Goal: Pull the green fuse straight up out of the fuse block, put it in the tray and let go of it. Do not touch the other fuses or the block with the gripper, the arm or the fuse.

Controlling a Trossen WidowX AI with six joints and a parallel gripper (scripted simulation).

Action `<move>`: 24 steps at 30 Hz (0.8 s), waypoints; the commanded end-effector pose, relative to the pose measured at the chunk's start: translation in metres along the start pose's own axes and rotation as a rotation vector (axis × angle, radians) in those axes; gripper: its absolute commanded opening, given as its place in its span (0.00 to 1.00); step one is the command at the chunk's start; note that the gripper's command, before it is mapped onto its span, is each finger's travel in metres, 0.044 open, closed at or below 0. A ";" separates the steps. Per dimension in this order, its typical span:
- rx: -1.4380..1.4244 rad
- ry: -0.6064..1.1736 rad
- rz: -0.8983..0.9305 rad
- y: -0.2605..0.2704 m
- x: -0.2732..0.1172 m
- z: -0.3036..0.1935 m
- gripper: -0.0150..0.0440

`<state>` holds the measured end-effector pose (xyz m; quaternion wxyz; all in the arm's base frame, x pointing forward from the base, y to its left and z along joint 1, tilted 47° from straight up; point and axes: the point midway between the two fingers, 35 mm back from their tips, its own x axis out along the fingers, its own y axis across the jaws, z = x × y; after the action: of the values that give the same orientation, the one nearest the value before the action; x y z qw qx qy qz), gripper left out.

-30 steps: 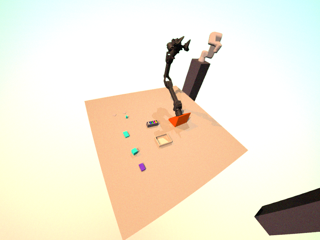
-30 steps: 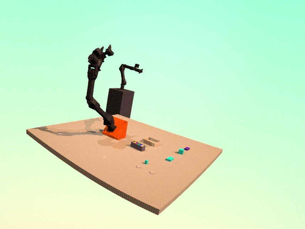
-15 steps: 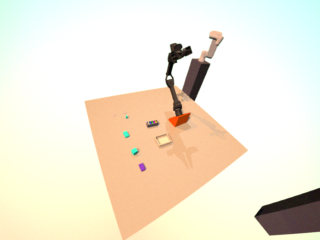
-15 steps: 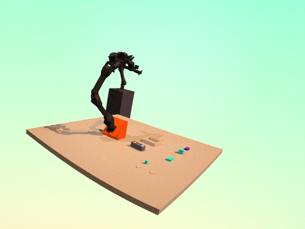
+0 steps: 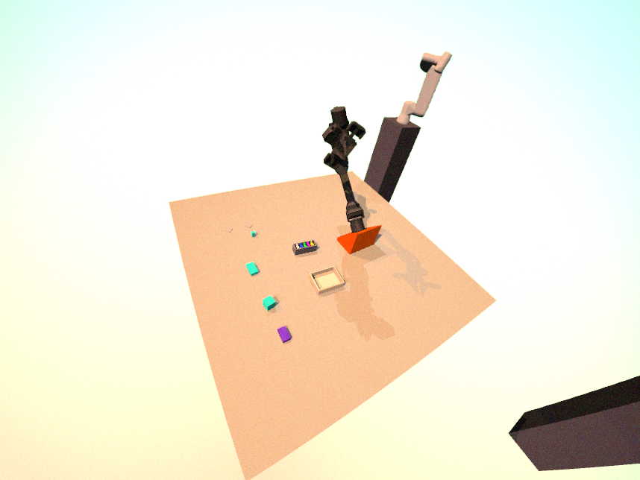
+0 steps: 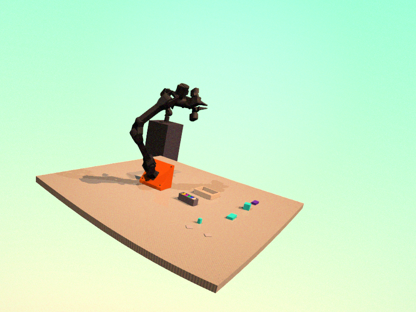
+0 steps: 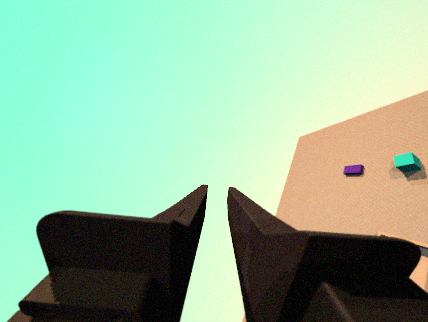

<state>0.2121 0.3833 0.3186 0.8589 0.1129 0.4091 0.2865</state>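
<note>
The dark fuse block (image 5: 304, 250) (image 6: 187, 200) stands on the table with a row of coloured fuses in its top. The green fuse (image 5: 304, 244) (image 6: 189, 195) sits in the middle of the row, between the blue and the magenta fuse. The shallow tan tray (image 5: 330, 290) (image 6: 204, 195) lies beside the block, and no fuse shows in it. My gripper (image 6: 207, 106) (image 7: 217, 191) is high above the table, roughly level, far from the block. Its fingers stand a narrow gap apart with nothing between them.
The orange wedge (image 5: 362, 240) (image 6: 163, 174) is at the arm's base. A teal slab (image 5: 252, 268) (image 6: 232, 216), a teal cube (image 5: 268, 302) (image 6: 247, 206) (image 7: 406, 161), a purple slab (image 5: 284, 334) (image 6: 255, 202) (image 7: 353, 170) and a small teal piece (image 5: 253, 234) (image 6: 199, 220) lie on the table.
</note>
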 end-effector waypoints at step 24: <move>1.206 -0.544 -1.466 -0.415 0.001 -0.091 0.37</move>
<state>0.3209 0.0860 0.0918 0.7211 0.3143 0.3025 -0.5382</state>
